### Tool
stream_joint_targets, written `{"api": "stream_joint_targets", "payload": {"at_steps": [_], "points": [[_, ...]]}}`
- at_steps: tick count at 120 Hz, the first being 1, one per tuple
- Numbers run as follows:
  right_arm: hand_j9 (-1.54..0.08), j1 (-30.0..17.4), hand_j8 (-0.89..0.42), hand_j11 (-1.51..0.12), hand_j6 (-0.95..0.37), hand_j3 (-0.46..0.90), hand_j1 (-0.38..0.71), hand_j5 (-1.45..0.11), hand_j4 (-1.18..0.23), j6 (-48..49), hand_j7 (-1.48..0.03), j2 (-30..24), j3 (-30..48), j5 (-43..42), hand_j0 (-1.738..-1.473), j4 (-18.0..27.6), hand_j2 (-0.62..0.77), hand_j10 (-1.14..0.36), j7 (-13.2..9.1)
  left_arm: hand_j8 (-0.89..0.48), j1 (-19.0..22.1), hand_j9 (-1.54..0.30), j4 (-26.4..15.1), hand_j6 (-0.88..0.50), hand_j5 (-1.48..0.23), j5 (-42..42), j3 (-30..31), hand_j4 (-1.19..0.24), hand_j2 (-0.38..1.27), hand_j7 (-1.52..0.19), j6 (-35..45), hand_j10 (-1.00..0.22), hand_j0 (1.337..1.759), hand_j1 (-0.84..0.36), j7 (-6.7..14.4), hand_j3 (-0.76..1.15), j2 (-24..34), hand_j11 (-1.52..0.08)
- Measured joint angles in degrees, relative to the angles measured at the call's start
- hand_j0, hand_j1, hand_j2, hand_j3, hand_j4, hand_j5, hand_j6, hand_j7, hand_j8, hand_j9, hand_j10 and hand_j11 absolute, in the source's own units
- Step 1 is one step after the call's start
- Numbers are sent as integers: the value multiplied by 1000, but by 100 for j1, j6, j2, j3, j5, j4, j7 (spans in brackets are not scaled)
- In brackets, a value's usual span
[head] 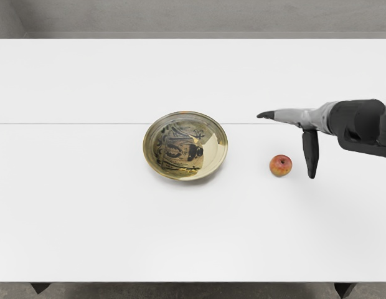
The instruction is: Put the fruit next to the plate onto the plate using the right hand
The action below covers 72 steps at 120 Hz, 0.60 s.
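Note:
A small red and yellow apple (281, 166) lies on the white table (87, 212), to the right of a round olive plate (157, 132) with a dark painted pattern. My right hand (291, 138) comes in from the right edge and hovers just above and right of the apple. Its fingers (286, 115) are stretched flat toward the left, and its thumb (311, 154) points down beside the fruit. The hand is open and holds nothing. Nothing lies on the plate.
The table's front edge runs along the bottom, with dark legs showing at both lower corners. A grey wall stands behind the far edge.

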Motion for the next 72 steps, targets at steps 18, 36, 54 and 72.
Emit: {"api": "stream_joint_targets", "payload": {"at_steps": [18,36,54,72], "points": [[-13,-297,-15,-13,-16,0,-338,-13,-14,-314,-13,156,-1,-483,-1658,43,-1,-13,0,0,0,0,0,0,0,0,0,0,0,0,0,0,1658,349,0,0,0,0],[-69,-613,-57,-68,-59,0,-287,-69,-57,-636,-68,251,1,-886,-1658,69,-9,-56,0,0,0,0,0,0,0,0,0,0,0,0,0,0,1658,349,0,0,0,0],[-133,-887,-107,-132,-108,0,-229,-133,-106,-875,-132,359,1,-1223,-1658,78,-18,-105,0,0,0,0,0,0,0,0,-1,0,0,0,0,0,1658,349,0,0,0,0],[-169,-1142,-135,-169,-136,0,-196,-169,-134,-1124,-168,418,0,-1535,-1658,86,-24,-133,0,0,0,0,0,0,0,0,-2,0,0,0,0,0,1658,349,0,0,0,0]]}}
